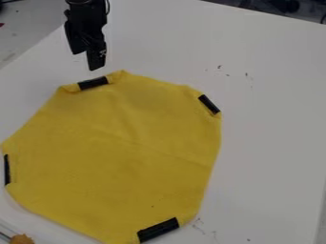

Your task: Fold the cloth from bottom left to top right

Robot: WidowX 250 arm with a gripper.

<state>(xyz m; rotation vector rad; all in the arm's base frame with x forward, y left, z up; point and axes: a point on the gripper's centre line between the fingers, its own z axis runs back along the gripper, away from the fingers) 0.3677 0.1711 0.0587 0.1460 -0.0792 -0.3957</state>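
Below, a yellow cloth (127, 143) covers part of a white, dark-specked table (274, 119), grey floor (28, 21) beyond. My black gripper (87, 61) hangs nearby; I can't tell its jaws' state.

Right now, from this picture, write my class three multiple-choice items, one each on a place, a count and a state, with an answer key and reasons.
1. Where does the gripper show relative to the yellow cloth?
A. Over its middle
B. By its bottom edge
C. Beyond its upper-left edge

2. How many black strips show on the cloth?
A. Two
B. Four
C. Six

3. What state is the cloth in?
A. Spread out
B. Folded in half
C. Rolled up

Key:
1. C: the gripper appears just above the strip at the cloth's upper left.
2. B: strips show at upper left, upper right, far left and bottom.
3. A: it lies broad and open on the white table, its strips far apart.
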